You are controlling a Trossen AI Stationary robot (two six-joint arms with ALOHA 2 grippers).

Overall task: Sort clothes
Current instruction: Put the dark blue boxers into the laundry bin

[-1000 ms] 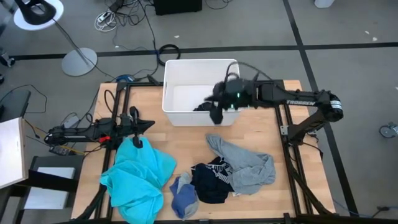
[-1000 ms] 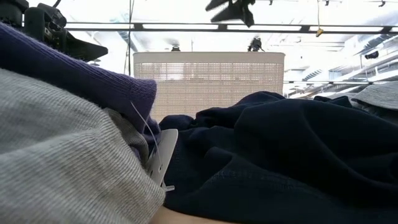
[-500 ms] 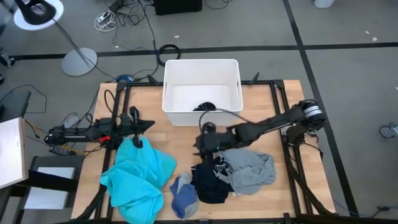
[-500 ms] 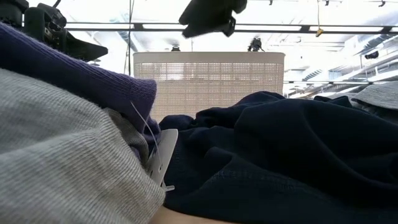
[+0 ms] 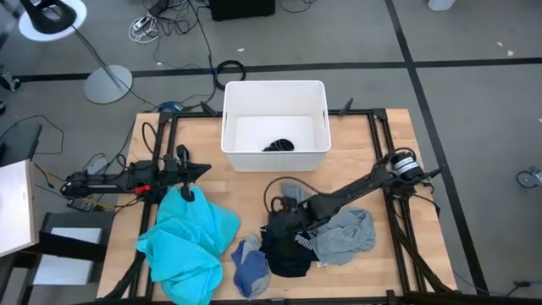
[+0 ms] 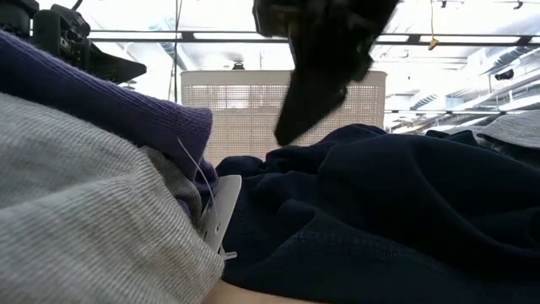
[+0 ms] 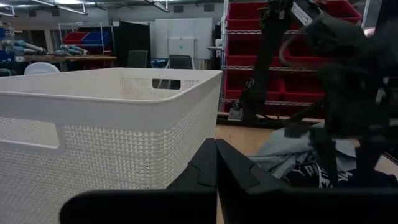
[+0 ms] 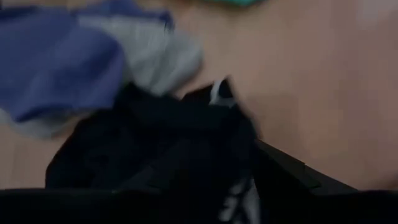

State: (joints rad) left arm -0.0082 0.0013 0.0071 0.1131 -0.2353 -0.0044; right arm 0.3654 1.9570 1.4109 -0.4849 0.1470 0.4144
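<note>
My right gripper [image 5: 284, 222] is open and low over the dark navy piece with white print [image 5: 286, 247], near the table's middle. In the low view its dark fingers [image 6: 314, 84] reach down to just above the navy cloth [image 6: 380, 211]. The grey top [image 5: 343, 230] lies right of the navy piece and the blue piece [image 5: 251, 269] left of it. The turquoise shirt [image 5: 186, 246] lies spread at the near left. The black striped socks [image 5: 278, 146] lie on the floor of the white bin [image 5: 229, 127]. My left gripper [image 5: 206, 169] is shut and empty at the left. My right gripper comes at the navy piece [image 8: 155, 143] slanting down from the table's right. Whether its fingertips touch the cloth, I cannot tell.
The white bin stands at the table's far middle. The left wrist view looks along its perforated wall [image 7: 124, 137]. Bare wood [image 5: 246, 191] lies between the bin and the clothes. The left arm [image 5: 127, 178] lies along the left edge.
My right gripper has gone from over the bin's near right corner toward the table's near edge and down to the navy piece. The clothes on the table have kept still.
</note>
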